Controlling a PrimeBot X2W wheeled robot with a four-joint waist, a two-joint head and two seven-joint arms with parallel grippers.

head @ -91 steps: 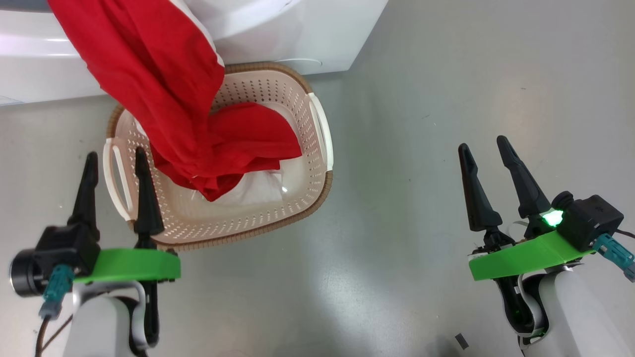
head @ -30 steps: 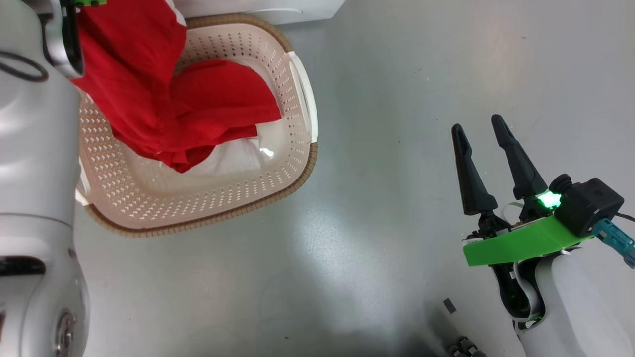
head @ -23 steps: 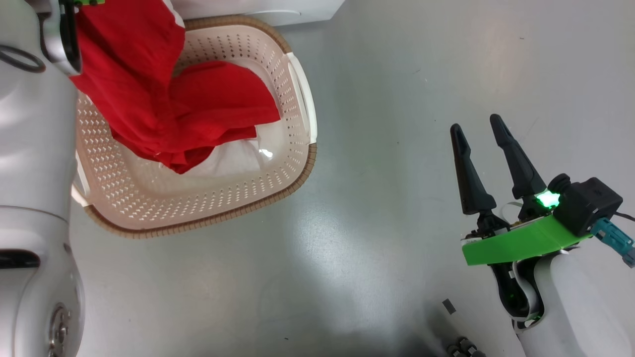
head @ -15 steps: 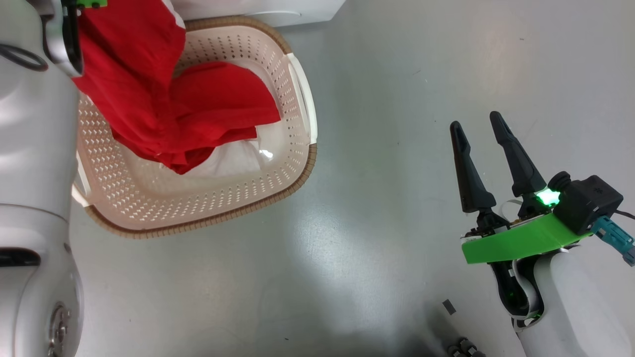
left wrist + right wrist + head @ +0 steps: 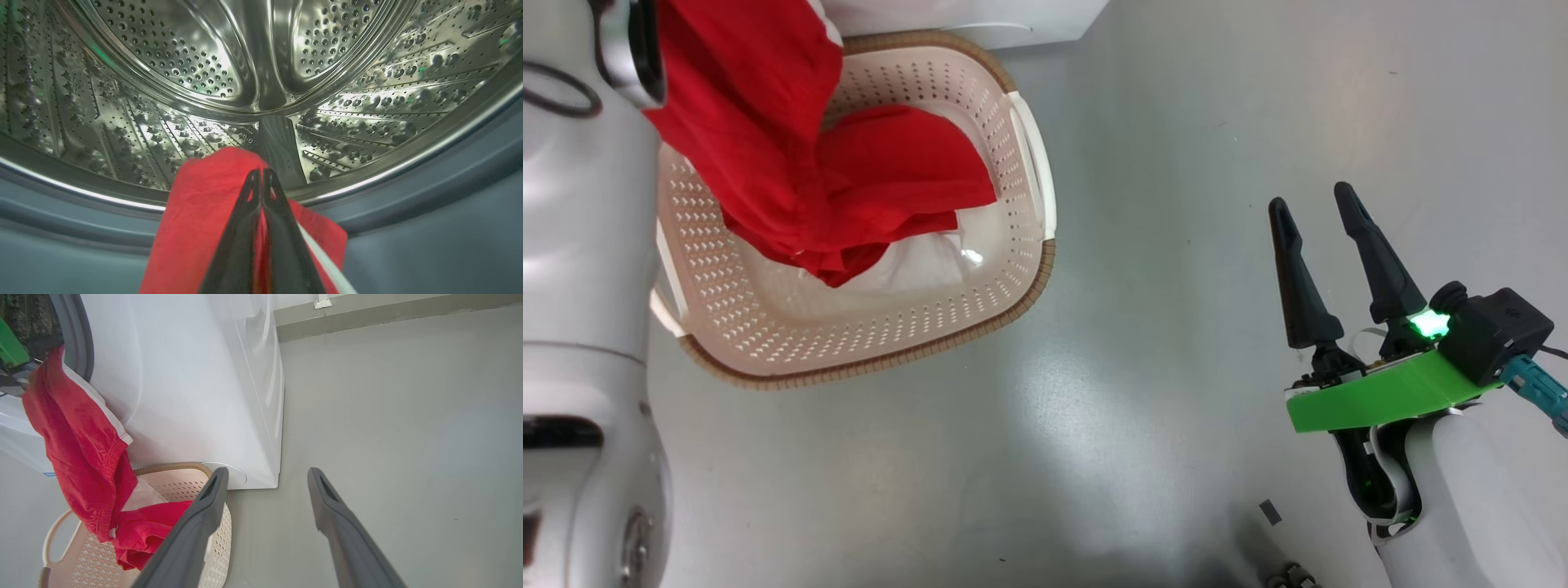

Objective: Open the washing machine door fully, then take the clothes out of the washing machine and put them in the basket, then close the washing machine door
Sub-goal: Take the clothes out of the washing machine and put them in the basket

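Pinching the bright red fabric clothes [image 5: 204,212] at the lip of the steel perforated drum [image 5: 184,61] with the left tool [image 5: 262,174], fingers pressed tight together on the cloth; draped lengthwise down the white boxy washing machine [image 5: 184,375] into the cream perforated plastic basket [image 5: 866,343] below; far nearer than the right tool [image 5: 1308,196], spread wide, empty, well apart over grey floor [image 5: 1176,122]; exact grip point masked by the fingers.

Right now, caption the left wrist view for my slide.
Left gripper, jaws shut on the clothes, reaching into the washing machine.
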